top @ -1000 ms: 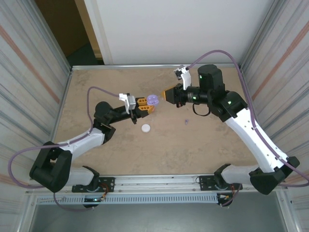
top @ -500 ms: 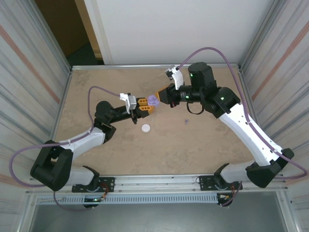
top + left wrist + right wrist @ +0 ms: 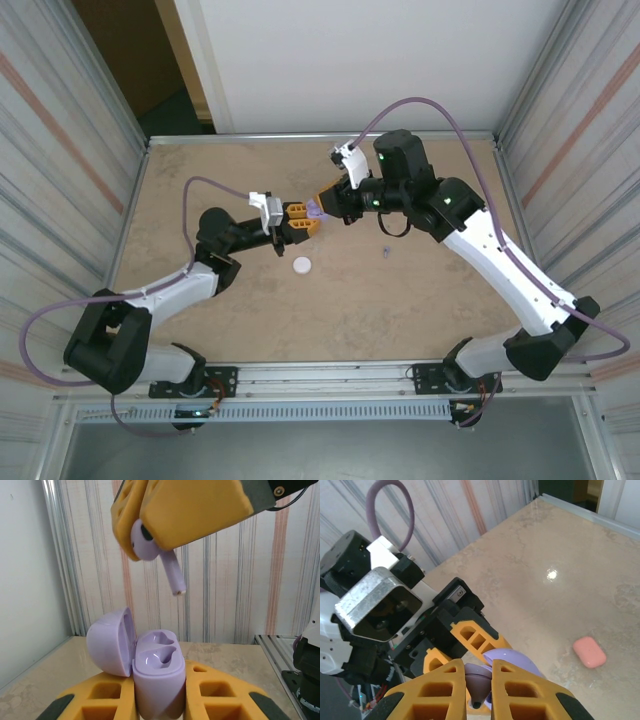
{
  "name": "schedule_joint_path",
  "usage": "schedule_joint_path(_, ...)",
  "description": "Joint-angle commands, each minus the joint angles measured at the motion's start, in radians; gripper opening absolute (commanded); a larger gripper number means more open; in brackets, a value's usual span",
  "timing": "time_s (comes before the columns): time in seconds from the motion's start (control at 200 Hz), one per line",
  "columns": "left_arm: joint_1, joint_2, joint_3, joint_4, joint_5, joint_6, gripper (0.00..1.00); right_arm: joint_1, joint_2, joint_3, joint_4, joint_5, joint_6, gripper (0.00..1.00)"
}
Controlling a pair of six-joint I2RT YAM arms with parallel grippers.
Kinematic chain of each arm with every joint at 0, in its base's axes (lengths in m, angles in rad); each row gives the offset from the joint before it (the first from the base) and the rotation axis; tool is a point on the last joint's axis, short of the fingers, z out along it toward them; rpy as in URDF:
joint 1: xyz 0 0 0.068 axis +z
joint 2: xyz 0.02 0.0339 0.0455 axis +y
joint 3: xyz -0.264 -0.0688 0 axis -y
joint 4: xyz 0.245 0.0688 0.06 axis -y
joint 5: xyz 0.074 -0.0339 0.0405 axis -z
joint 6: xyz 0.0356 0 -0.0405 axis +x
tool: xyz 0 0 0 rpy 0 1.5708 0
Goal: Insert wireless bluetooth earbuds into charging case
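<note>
- Your left fingers (image 3: 105, 700) are clenched on the purple charging case (image 3: 156, 672). It stands upright with its lid (image 3: 110, 640) swung open toward 9 o'clock, and both wells are empty.
- Your right fingers (image 3: 200, 505) pinch the purple earbud (image 3: 150, 545) by its head. Its stem points down at 12 o'clock above the case, not touching it.
- A small white case (image 3: 302, 265) lies on the table (image 3: 200, 180) at 6 o'clock from the held case.
- A closed pink case (image 3: 589, 652) lies apart.
- Seen from overhead, your left arm reaches in from 8 o'clock and your right from 4 o'clock.
</note>
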Motion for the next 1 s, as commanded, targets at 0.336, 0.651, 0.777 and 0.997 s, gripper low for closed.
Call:
schedule_joint_path(0.336,0.008,0.004,0.035,0.033,0.024,-0.015,0.00,0.026,0.030,0.051,-0.061,0.047,-0.055,0.13)
schedule_joint_path(0.651,0.009,0.003,0.036,0.033,0.022,-0.016,0.00,0.030,0.038,0.053,-0.060,0.059,-0.060,0.13)
schedule_joint_path(0.777,0.009,0.006,0.037,0.035,0.020,-0.018,0.00,0.032,0.041,0.050,-0.057,0.068,-0.062,0.13)
schedule_joint_path(0.997,0.008,0.005,0.037,0.035,0.021,-0.020,0.00,0.035,0.048,0.049,-0.051,0.070,-0.062,0.13)
